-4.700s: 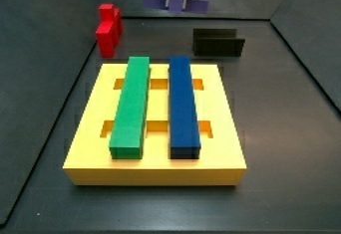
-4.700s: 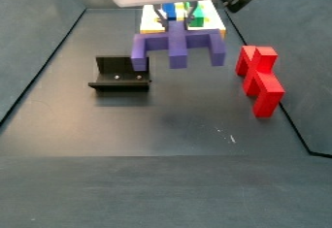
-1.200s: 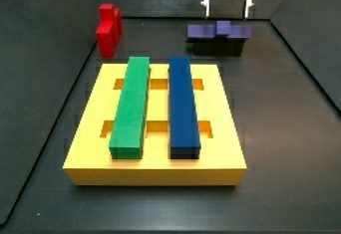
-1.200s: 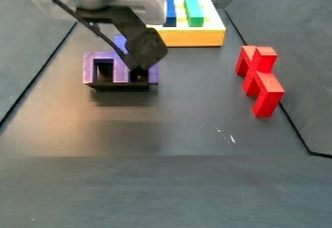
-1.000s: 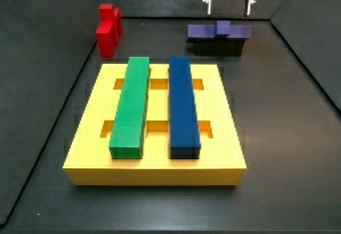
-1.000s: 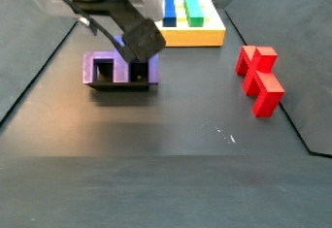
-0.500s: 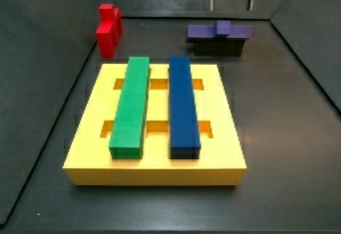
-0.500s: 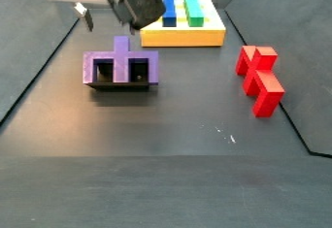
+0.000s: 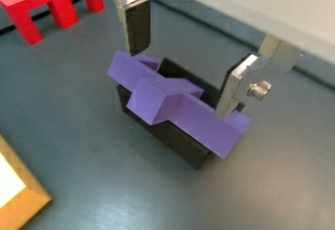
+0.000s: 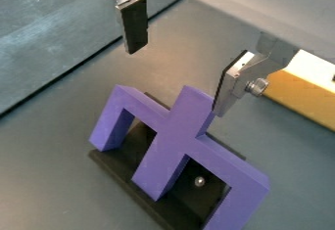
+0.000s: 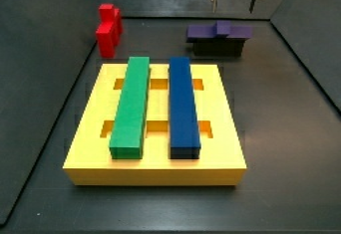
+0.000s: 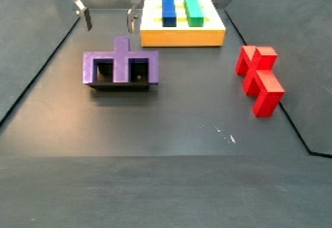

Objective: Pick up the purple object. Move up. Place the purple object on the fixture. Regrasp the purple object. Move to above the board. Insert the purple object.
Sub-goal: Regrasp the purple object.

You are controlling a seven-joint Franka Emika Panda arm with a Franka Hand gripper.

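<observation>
A purple object [image 12: 120,67] sits on the black fixture [image 12: 119,86], under the gripper [image 12: 109,16] with its silver fingers [image 9: 135,23] and dark pads. Nearby, a yellow board [image 11: 155,128] carries one green bar [image 11: 130,102] and one blue bar [image 11: 182,104]; a red block [image 12: 261,78] stands on the dark grey floor [image 12: 169,154].

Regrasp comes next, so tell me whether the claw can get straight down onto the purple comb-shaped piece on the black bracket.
Probably yes: the claw hangs open above the purple comb-shaped piece on the black fixture, nothing between.
</observation>
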